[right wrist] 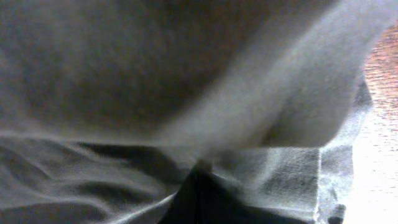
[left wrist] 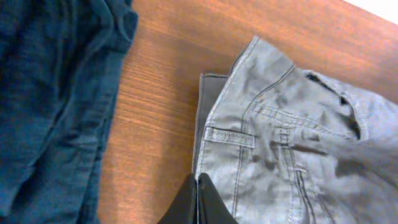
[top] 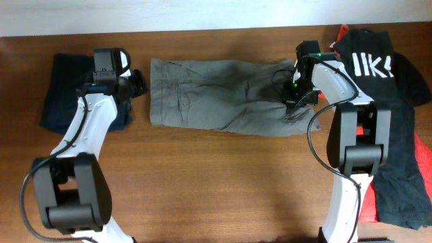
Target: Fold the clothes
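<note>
The grey-khaki trousers point(top: 216, 94) lie across the middle of the table, wrinkled, waistband to the left. In the left wrist view the waistband and belt loop point(left wrist: 273, 137) show. My left gripper point(top: 138, 82) is shut and empty, its tip point(left wrist: 198, 186) in the air, short of the waistband's left edge. My right gripper point(top: 293, 101) is at the trousers' right end. In the right wrist view its fingers point(right wrist: 200, 183) are shut on a pinch of the grey fabric point(right wrist: 186, 74), which drapes close over the camera. Folded dark navy trousers point(top: 64, 94) lie at the left and also show in the left wrist view point(left wrist: 50, 99).
A black T-shirt with white print point(top: 381, 64) lies at the right under the right arm's base. A red garment point(top: 368, 206) shows beneath it at the front right. Bare wooden table point(top: 216, 182) lies in front of the trousers.
</note>
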You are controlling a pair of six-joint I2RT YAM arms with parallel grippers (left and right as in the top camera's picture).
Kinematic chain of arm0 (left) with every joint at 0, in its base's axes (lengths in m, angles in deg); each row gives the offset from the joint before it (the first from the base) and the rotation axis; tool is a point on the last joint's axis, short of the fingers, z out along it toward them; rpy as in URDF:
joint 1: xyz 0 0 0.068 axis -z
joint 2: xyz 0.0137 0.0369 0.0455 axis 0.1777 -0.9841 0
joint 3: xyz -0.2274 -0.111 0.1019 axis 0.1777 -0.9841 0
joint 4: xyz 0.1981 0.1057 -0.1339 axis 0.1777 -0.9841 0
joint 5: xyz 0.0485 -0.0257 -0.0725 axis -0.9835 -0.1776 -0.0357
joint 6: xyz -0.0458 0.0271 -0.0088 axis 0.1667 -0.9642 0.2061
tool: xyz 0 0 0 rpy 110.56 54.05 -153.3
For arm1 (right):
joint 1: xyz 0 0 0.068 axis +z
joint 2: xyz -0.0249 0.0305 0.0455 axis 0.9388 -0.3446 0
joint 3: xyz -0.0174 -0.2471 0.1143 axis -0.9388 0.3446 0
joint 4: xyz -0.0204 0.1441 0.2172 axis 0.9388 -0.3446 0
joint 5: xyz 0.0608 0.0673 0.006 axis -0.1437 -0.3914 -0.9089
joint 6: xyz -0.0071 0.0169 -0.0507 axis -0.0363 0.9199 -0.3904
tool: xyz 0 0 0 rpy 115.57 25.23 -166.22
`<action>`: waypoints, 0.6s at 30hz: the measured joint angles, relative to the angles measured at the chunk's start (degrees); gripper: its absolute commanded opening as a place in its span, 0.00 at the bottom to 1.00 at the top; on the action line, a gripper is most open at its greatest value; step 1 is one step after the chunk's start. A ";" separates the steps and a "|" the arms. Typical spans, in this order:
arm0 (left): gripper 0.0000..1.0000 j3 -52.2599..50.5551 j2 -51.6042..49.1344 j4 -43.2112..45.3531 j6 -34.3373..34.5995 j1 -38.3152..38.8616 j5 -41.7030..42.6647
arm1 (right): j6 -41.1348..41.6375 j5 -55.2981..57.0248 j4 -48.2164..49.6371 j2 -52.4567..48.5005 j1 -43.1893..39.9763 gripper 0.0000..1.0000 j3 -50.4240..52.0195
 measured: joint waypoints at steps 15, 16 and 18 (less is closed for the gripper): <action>0.44 0.09 -11.37 5.68 -3.61 0.00 10.99 | 0.02 0.02 0.00 0.00 0.00 0.04 0.02; 0.44 0.11 -11.78 6.25 -3.80 0.00 11.23 | -0.02 0.02 0.00 0.00 0.00 0.03 0.02; 0.44 0.15 -13.11 6.91 -4.02 0.00 11.78 | -0.02 0.02 0.00 0.02 0.00 0.04 0.02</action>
